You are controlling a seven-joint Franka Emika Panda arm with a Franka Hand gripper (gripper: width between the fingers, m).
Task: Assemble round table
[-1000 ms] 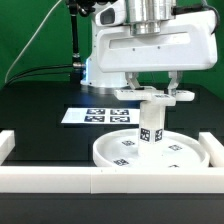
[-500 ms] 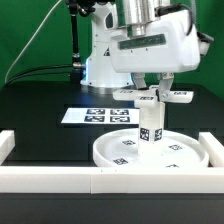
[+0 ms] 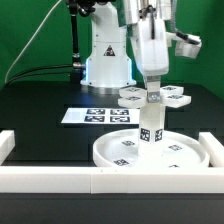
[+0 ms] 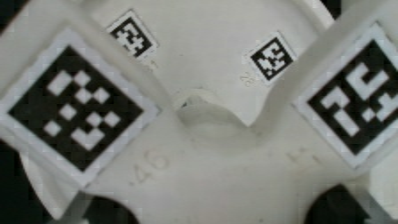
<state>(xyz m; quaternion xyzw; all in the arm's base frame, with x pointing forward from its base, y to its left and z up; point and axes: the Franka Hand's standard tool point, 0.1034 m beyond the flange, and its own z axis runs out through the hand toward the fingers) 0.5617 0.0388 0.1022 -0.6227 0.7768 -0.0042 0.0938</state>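
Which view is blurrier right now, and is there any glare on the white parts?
Wrist view: soft throughout, cross-shaped piece fills the frame, tag edges smeared. Exterior view: sharper, but the disc and front rail are near blown-out white; post tags remain readable.

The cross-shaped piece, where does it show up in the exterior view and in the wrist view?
Exterior view: the cross-shaped piece sits on top of the post, which stands on the disc, under the gripper.
Wrist view: the cross-shaped piece fills nearly the whole picture, seen close from above.
Shared landmark: the black-and-white tags on its rounded arms.
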